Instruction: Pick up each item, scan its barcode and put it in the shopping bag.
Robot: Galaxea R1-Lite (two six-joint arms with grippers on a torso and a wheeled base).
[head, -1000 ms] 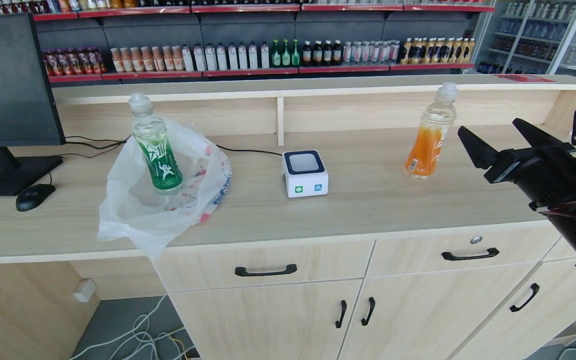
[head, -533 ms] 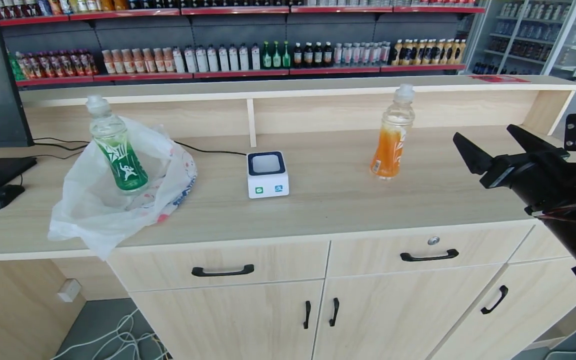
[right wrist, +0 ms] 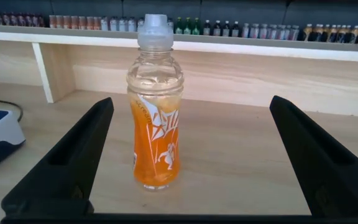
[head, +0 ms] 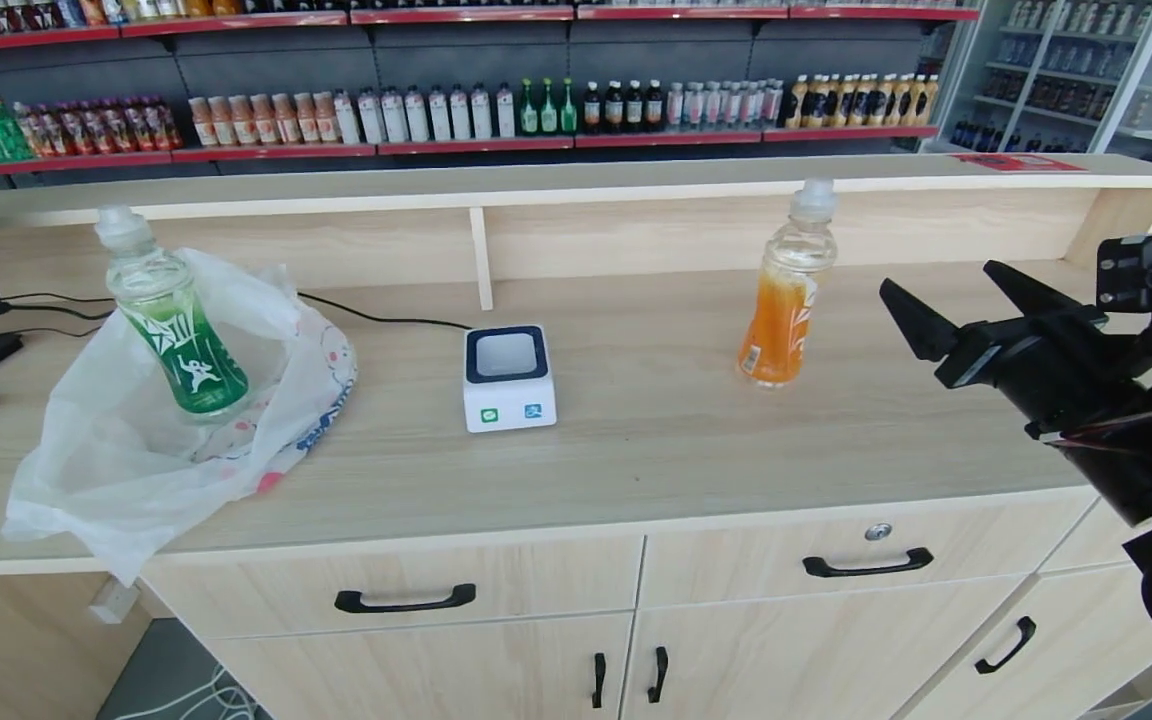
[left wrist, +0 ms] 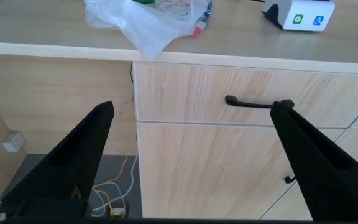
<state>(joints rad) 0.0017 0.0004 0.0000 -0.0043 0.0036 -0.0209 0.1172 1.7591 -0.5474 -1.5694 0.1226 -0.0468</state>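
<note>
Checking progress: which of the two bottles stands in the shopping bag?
The green bottle, upright within the white shopping bag; the orange bottle stands on bare counter, before the right tool.

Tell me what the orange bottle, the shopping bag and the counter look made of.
Orange bottle: clear glossy plastic, probably; the drink shows through.
Shopping bag: thin translucent plastic film, crumpled and limp.
Counter: matte pale wood grain, possibly laminate.
</note>
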